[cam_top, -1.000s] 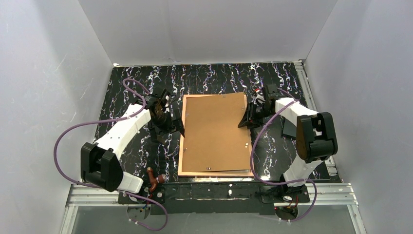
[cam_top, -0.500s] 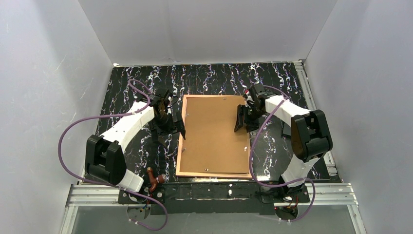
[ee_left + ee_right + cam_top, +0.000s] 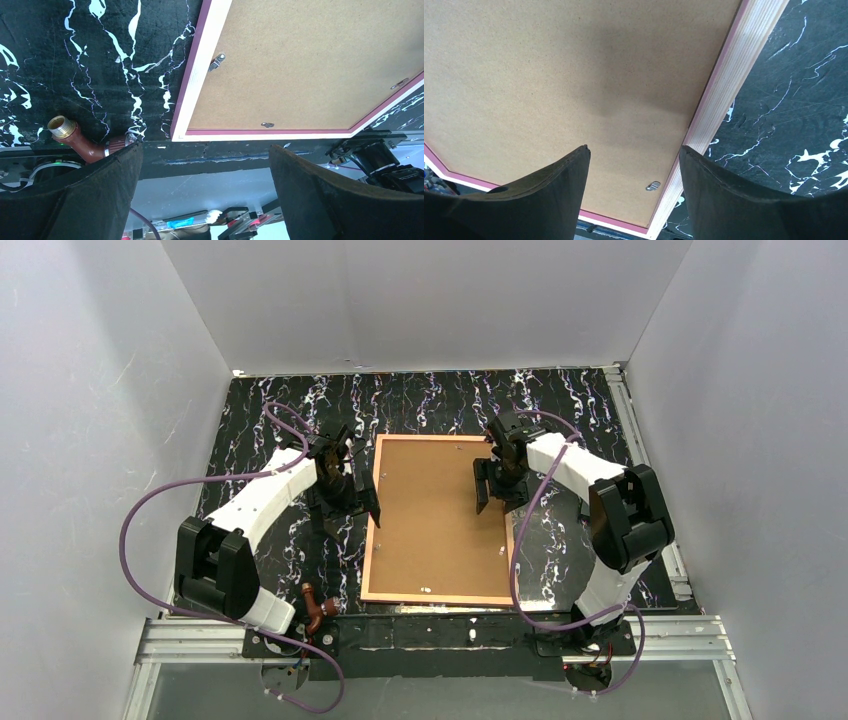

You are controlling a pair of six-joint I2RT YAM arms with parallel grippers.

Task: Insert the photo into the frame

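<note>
frame (image 3: pixel 193 85) face-down on surface (image 3: pixel 440 400), backing board (image 3: pixel 437 520) seated inside | photo unseen (under board, I'd guess) | left claw (image 3: pixel 205 150) gaping beside frame's left edge; right claw (image 3: pixel 634 150) parted, empty, over its right half | risk: clips (image 3: pixel 217 60) seem unfastened, a nudge skews board

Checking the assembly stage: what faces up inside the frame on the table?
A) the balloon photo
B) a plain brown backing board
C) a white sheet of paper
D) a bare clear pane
B: the brown backing board lies flat inside the frame, covering the whole opening.
</note>
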